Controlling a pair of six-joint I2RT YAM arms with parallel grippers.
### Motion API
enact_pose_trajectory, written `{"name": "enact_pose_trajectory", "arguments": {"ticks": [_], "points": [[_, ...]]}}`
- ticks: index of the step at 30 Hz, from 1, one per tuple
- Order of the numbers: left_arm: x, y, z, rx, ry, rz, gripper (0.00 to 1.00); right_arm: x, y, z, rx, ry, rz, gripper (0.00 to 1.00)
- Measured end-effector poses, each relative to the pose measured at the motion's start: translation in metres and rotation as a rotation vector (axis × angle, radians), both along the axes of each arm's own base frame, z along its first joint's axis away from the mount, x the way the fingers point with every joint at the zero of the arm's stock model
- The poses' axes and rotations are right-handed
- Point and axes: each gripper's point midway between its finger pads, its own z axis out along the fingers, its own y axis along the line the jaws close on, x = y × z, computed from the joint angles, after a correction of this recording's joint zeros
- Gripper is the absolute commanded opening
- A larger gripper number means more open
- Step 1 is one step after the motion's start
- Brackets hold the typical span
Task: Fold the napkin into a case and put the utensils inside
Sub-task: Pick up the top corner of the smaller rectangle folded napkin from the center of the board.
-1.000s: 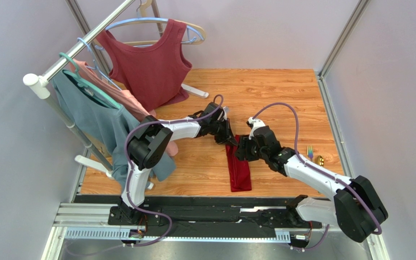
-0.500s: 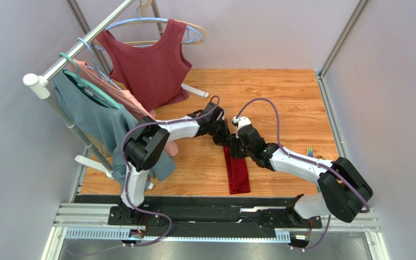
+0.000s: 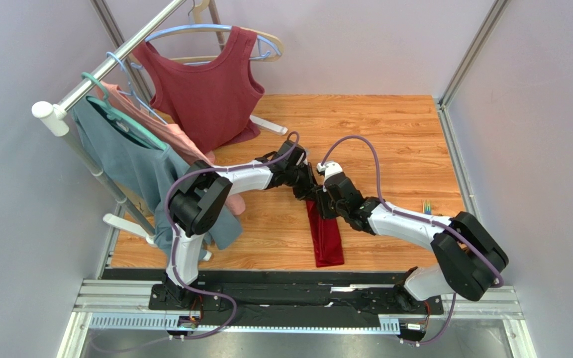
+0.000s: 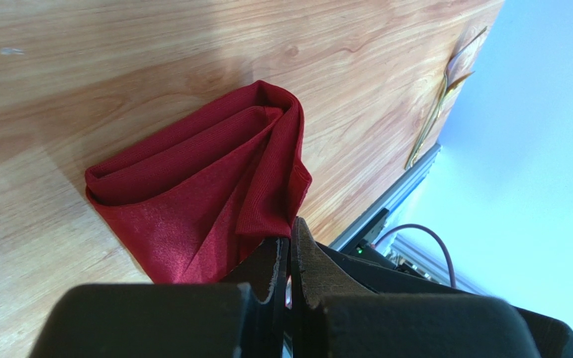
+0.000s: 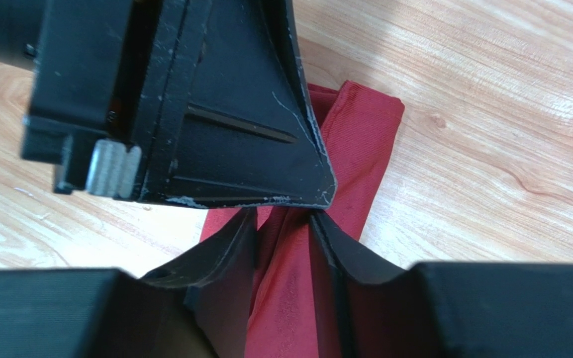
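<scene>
The crimson napkin [image 3: 327, 240] lies folded into a narrow oblong strip on the wooden table, its far end lifted. My left gripper [image 3: 310, 191] is shut on that far end, and the cloth [image 4: 192, 179] runs up into the closed tips of that gripper [image 4: 291, 242]. My right gripper [image 3: 327, 201] sits right beside it. In its wrist view the gripper [image 5: 282, 224] has its jaws partway apart, with a raised fold of napkin [image 5: 360, 142] between them. The gold utensils [image 3: 426, 206] lie at the table's right edge, also seen far off as utensils [image 4: 439, 104].
A clothes rail [image 3: 103, 67] at the left carries a maroon top [image 3: 207, 89], a teal garment [image 3: 129, 160] and a pink one. The left gripper's black finger [image 5: 222, 112] fills the upper right wrist view. Grey walls close in the table.
My right arm has edged left at the napkin's far end, up against the left gripper, and its jaws have narrowed round the cloth. The left gripper stayed shut on the napkin.
</scene>
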Motion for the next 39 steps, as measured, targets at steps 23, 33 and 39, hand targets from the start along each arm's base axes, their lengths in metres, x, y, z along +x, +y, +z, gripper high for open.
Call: {"name": "enact_pose_trajectory", "arguments": {"ticks": [23, 33, 39], "points": [[0.021, -0.001, 0.014, 0.014, -0.114, -0.055, 0.67, -0.003, -0.004, -0.008, -0.033, -0.045, 0.035, 0.00], [0.019, 0.005, -0.008, 0.075, -0.103, -0.102, 0.36, -0.002, -0.002, -0.006, -0.033, -0.059, 0.054, 0.00], [0.019, 0.010, -0.015, 0.118, -0.113, -0.126, 0.00, 0.000, -0.001, -0.004, -0.029, -0.069, 0.056, 0.03]]}}
